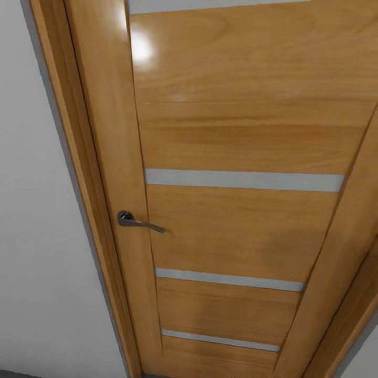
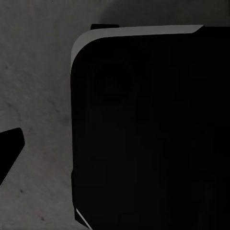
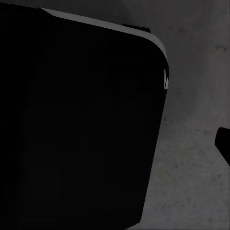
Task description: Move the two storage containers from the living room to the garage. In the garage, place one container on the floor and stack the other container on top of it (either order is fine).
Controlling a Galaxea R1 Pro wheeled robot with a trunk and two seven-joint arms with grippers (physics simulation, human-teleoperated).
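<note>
- The floor [image 2: 38, 120], dark grey mottled concrete, is seen beneath both wrist cameras, partly covered by a black rounded body [image 2: 153, 134].
- Ahead, a closed wooden door [image 1: 236, 136] with a metal handle [image 1: 137, 221] is seen, a pale wall [image 1: 37, 236] beside it.
- The state of either gripper cannot be told.

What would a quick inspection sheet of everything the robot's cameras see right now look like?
Surface: dark grey mottled concrete floor in both wrist views.
Job's things: nothing seen.
Clutter: nothing seen.
Grippers: cannot tell open or shut; a large black rounded body blocks each wrist view.
Cables: nothing seen.
Surroundings: glossy wooden door, closed, with pale horizontal strips, a dark metal lever handle, a wooden frame and a pale wall beside it.
</note>
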